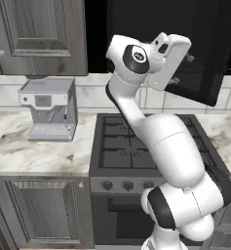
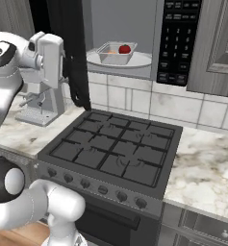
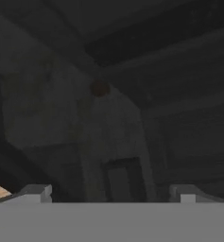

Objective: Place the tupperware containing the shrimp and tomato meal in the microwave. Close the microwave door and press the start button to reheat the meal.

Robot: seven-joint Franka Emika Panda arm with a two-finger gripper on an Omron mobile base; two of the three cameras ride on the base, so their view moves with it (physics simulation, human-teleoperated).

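Sitting tupperware [image 2: 116, 53], well beyond jaws

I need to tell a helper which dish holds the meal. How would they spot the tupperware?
Look above the stove into the open microwave. On its white turntable plate sits the tupperware, a shallow clear-grey box. Nothing else there holds a red tomato.

Tupperware [image 2: 116, 54] inside the microwave [image 2: 134, 38] above the stove [image 2: 110, 153], coffee machine [image 1: 48, 108] on counter at left
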